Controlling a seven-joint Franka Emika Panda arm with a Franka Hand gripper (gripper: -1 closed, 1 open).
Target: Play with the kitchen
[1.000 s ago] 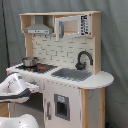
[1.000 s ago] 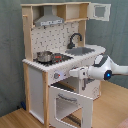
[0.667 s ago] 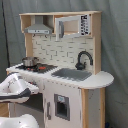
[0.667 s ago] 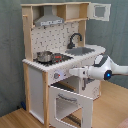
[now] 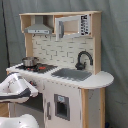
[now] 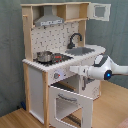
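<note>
Gripper [image 6: 74, 69] — grip state unclear — reaches the kitchen [image 6: 60, 45] front above its open oven door [image 6: 72, 102].

Tight at gripper [image 6: 74, 69]: kitchen [image 6: 37, 80] front panel dead ahead, countertop edge just above, swung-out oven door [image 6: 70, 105] blocking below. Open air behind.
</note>
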